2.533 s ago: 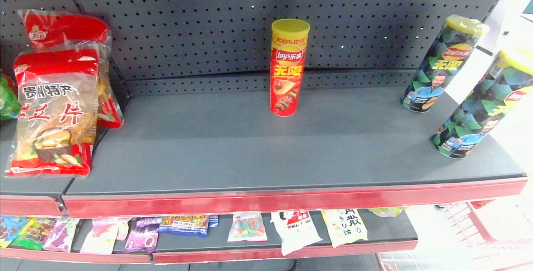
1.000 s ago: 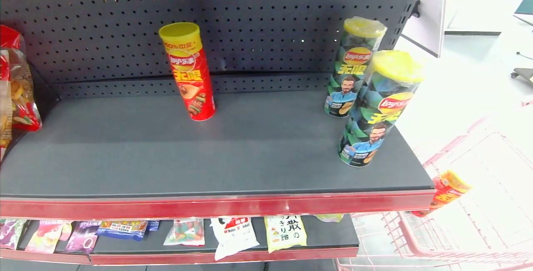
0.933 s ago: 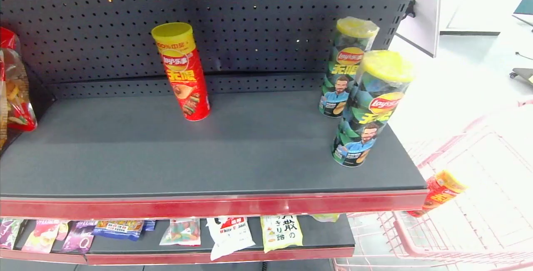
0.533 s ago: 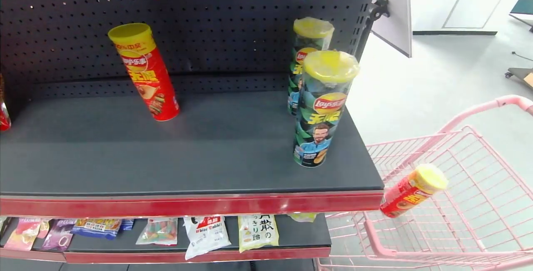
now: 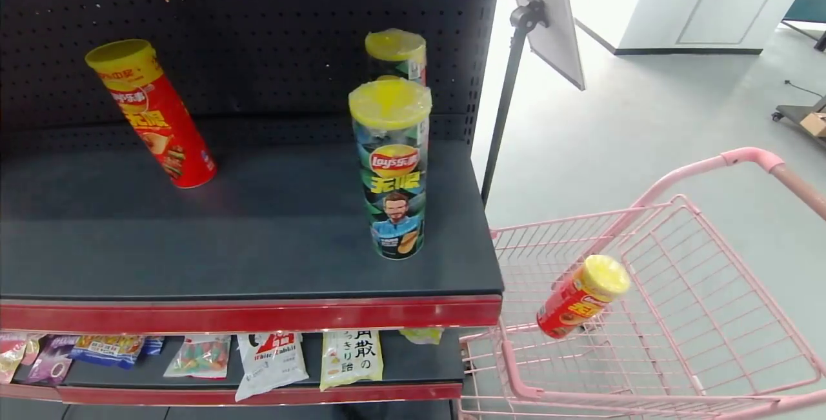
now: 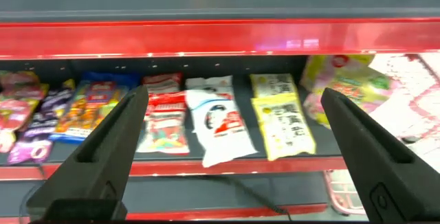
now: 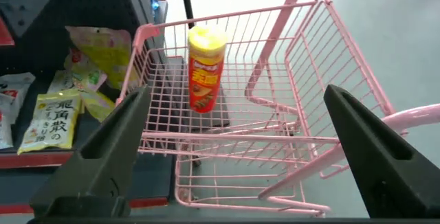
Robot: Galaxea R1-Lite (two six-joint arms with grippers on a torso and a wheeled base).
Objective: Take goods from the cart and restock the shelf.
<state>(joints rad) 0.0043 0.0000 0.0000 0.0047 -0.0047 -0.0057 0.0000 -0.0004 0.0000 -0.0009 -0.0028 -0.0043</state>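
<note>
My right hand [image 7: 236,90] hangs wide in front of the pink wire cart [image 7: 227,140] to grab its red cardboard chip can [image 7: 205,69]; left hand [image 6: 234,92] likewise wide.

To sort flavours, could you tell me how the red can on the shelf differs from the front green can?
The red can is red with a yellow top band; the front green can has a green-blue pattern. The red can stands rear left, the front green can front right. Both stand upright, yellow-topped.

Logo and yellow characters stood on red can [image 5: 155,123], green can [image 5: 393,181], cart can [image 5: 579,300] — dark characters on pale packet [image 5: 352,357].
</note>
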